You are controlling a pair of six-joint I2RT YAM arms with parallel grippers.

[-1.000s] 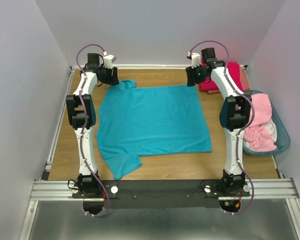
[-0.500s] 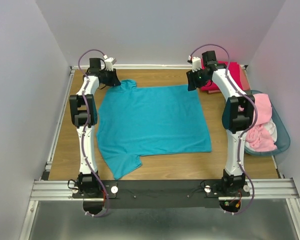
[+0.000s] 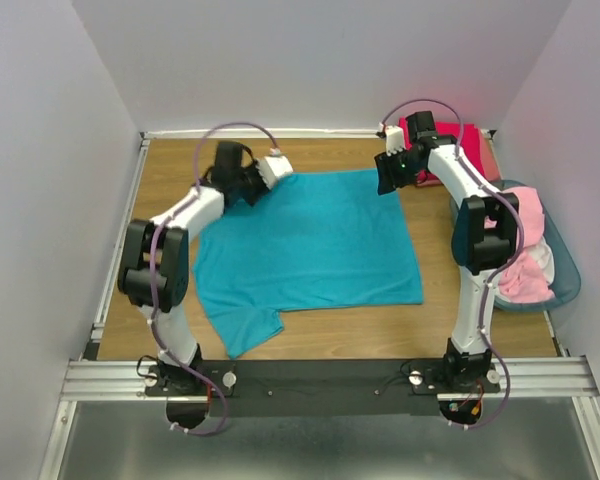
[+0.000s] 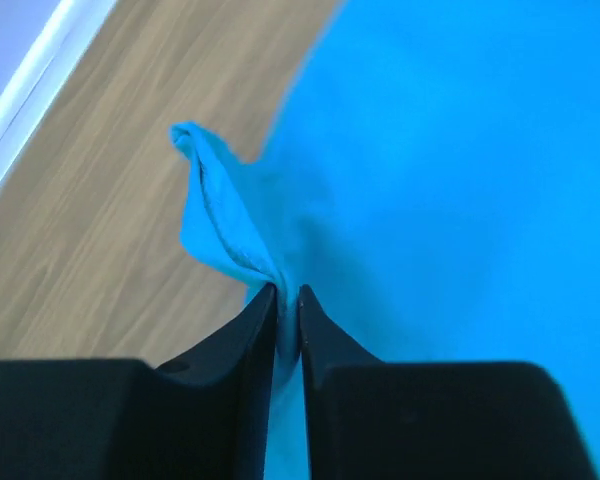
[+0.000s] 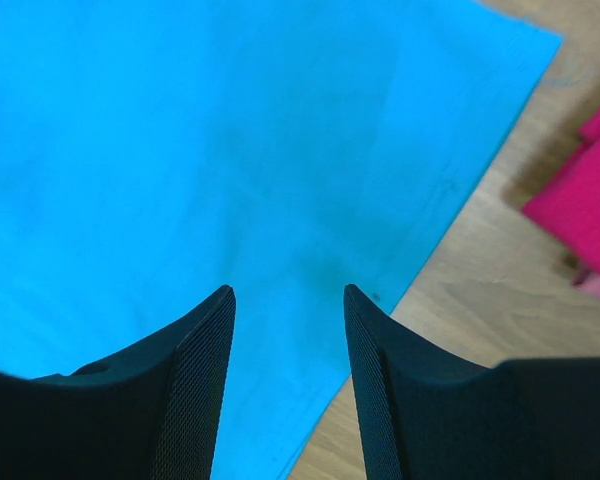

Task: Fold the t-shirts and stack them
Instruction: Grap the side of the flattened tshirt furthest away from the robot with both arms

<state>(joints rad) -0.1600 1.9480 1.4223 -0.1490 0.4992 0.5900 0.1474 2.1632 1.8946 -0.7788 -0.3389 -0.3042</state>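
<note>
A teal t-shirt (image 3: pixel 310 245) lies spread flat on the wooden table (image 3: pixel 170 165). My left gripper (image 3: pixel 248 190) is shut on the shirt's far left sleeve, and the pinched teal cloth (image 4: pixel 225 215) bunches up between the fingers. My right gripper (image 3: pixel 388 178) is open and empty, hovering over the shirt's far right corner (image 5: pixel 500 60). A folded crimson-pink shirt (image 3: pixel 450 150) lies at the far right and also shows in the right wrist view (image 5: pixel 585 195). Light pink shirts (image 3: pixel 525 245) fill the basket.
A blue-tinted plastic basket (image 3: pixel 568 280) stands at the right edge of the table. A white rail (image 3: pixel 120 240) runs along the table's left side. Grey walls close in the back and sides.
My left gripper has moved right and toward the shirt's middle, carrying the far left sleeve with it. The right gripper has shifted slightly toward me.
</note>
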